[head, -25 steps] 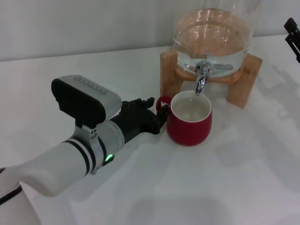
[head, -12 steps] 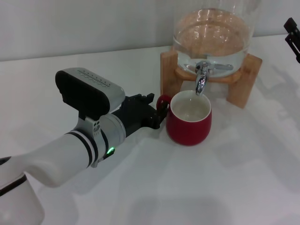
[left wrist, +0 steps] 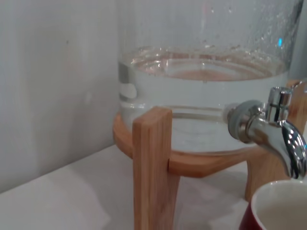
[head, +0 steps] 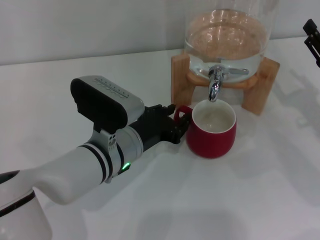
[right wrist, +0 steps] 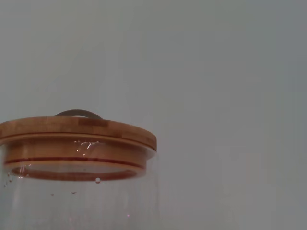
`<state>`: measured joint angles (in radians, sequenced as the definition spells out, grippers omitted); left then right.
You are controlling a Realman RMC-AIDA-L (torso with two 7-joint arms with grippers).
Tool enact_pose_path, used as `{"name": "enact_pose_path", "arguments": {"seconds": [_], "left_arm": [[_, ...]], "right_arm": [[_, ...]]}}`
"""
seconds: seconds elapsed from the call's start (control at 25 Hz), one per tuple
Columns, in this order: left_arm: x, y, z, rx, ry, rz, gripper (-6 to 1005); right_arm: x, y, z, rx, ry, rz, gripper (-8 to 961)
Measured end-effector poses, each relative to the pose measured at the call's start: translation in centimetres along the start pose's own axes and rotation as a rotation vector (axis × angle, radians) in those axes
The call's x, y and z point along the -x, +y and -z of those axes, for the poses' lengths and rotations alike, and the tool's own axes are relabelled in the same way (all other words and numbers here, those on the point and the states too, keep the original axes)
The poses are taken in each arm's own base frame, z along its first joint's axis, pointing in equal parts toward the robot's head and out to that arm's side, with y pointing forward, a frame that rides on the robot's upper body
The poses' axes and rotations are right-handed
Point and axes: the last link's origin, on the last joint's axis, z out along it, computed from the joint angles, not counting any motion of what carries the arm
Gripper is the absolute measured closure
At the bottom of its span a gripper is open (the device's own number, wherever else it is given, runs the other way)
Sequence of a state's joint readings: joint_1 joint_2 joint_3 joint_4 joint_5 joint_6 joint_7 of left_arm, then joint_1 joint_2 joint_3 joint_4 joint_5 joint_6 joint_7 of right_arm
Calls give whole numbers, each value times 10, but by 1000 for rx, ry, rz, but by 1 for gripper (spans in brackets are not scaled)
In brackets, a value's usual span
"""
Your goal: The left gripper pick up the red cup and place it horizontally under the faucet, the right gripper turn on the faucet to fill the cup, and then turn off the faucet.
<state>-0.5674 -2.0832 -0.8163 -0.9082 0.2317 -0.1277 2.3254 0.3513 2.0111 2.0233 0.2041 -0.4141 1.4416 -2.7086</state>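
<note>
In the head view, the red cup [head: 215, 132] stands upright on the white surface [head: 260, 190], a little right of the middle of the frame, with its mouth directly below the spout of the faucet [head: 215, 84]. The left claw [head: 176, 123] reaches in from the lower left, and its black fingers are closed around the cup's handle. The glass dispenser [head: 227, 37] sits in a wooden stand [head: 180, 82] at the upper middle. The right claw [head: 312, 40] appears only as a dark piece at the upper right edge; I cannot tell how its fingers stand.

In the left wrist view, the faucet [left wrist: 268, 127] is at the right, and the cup's rim [left wrist: 278, 206] is in the lower right corner, just under the spout. The wooden stand [left wrist: 153, 163] fills the middle.

In the right wrist view, only the dispenser's wooden lid [right wrist: 72, 129] and the top of its glass show at the lower left.
</note>
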Motion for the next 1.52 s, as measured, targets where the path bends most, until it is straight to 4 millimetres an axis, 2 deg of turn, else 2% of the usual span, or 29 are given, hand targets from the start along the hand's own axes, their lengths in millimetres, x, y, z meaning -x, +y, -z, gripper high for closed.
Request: {"name": "enact_pose_path", "arguments": {"seconds": [0.28,0.48,0.64,0.88,1.28,1.52], "left_arm": [[9,-2,10,-22,6,36,592],[24,0,29,-50,20,19,591],[36,-7,52,-106,57,2,591],[34,-31,84,-157,209,73,590],[30,-70,122,-238,387,102,589],[25,-105,162,-333,562,94,589]], "right_arm": [[0,0,0,-1,3,3,336],[-1,-1,0,-4,9,6,336],[-2,-3,0,-10,16,8,336],[-2,-8,7,-32,24,10,337],[0,-11,14,-48,14,15,337],[10,-14,26,-67,-52,16,337]]}}
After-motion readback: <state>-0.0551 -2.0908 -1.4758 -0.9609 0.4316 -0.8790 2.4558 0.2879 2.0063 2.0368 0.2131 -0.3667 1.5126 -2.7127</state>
